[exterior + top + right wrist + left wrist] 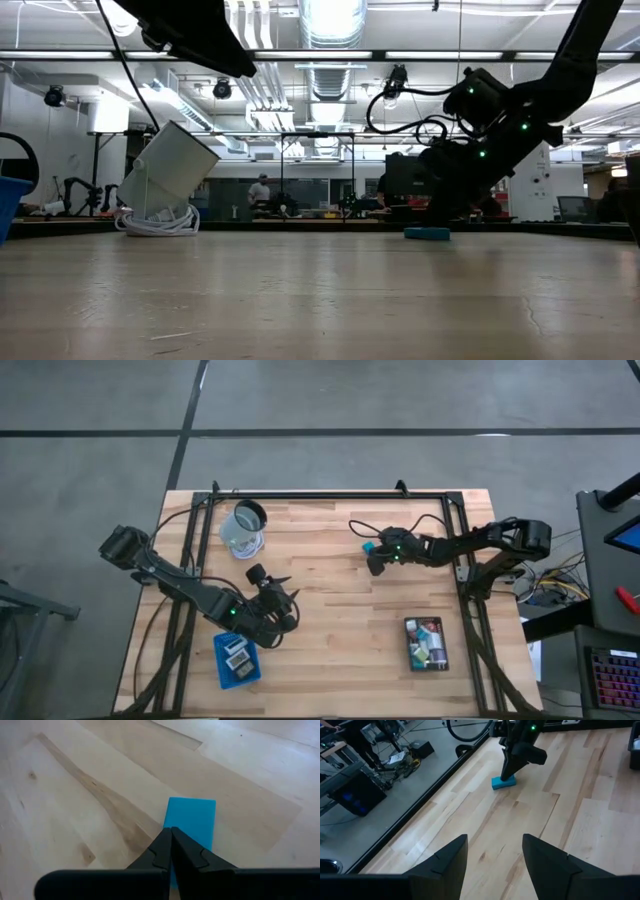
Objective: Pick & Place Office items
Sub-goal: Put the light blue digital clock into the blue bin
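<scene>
A teal block [368, 546] [503, 782] [192, 817] lies flat on the wooden table, right of centre toward the far side. My right gripper [376, 559] [171, 834] is shut, and its tips stand right at the block's top face. My left gripper [289, 589] [495, 842] hangs open above the table's near left, pointing toward the block, with nothing between its fingers. Other office items lie in the blue tray [222, 651] and the black tray [410, 626]. My right gripper comes at the teal block slanting from above, from the table's right side. Its shut fingertips [165, 840] stand over the block's top face [189, 820], near one short end. The block lies flat on the table. I cannot tell whether the tips touch it.
A grey-white lamp-like device stands tilted with a coil of white cable at its base at the far left. The blue tray sits at the near left below my left arm, the black tray at the near right. Bare wood lies between them.
</scene>
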`<state>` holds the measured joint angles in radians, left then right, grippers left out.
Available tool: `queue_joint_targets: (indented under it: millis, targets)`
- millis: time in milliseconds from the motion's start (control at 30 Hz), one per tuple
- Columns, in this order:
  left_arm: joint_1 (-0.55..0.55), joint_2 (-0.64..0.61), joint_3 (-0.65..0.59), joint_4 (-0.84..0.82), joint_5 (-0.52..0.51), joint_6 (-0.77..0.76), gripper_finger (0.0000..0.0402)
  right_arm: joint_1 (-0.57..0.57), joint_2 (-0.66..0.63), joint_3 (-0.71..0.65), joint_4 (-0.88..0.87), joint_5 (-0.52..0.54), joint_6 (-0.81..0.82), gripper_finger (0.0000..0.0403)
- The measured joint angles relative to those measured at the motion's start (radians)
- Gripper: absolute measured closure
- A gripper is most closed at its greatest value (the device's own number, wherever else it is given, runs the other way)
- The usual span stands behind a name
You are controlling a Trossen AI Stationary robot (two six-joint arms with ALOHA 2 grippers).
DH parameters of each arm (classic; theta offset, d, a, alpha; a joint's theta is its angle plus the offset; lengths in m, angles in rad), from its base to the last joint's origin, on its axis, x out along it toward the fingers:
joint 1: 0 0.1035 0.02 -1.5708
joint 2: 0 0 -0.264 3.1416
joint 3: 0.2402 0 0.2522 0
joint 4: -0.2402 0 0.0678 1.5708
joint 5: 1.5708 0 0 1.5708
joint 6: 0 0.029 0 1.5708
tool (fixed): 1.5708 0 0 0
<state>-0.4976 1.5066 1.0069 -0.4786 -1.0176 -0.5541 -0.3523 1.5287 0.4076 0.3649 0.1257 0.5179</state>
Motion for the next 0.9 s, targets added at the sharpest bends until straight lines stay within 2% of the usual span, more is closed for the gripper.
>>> queue_joint_targets:
  millis: [167,300,433,567,733,900]
  targets:
    - [0.000,0.000,0.000,0.000,0.000,0.000,0.0209,0.000,0.000,0.000,0.002,-0.009,0.026,0.0394]
    - [0.000,0.000,0.000,0.000,0.000,0.000,0.0209,0.008,0.001,-0.001,0.007,-0.082,0.059,0.0394]
    - [0.000,0.000,0.000,0.000,0.000,0.000,0.0209,0.055,0.008,-0.003,0.045,-0.136,0.059,0.0394]
    - [0.000,0.000,0.000,0.000,0.000,0.000,0.0209,0.127,0.037,-0.004,0.108,-0.138,0.062,0.0394]
    - [0.000,0.000,0.000,0.000,0.000,0.000,0.0209,0.224,0.119,0.011,0.200,-0.128,0.133,0.0394]
    - [0.000,0.000,0.000,0.000,0.000,0.000,0.0209,0.307,0.264,0.097,0.281,-0.126,0.156,0.0394]
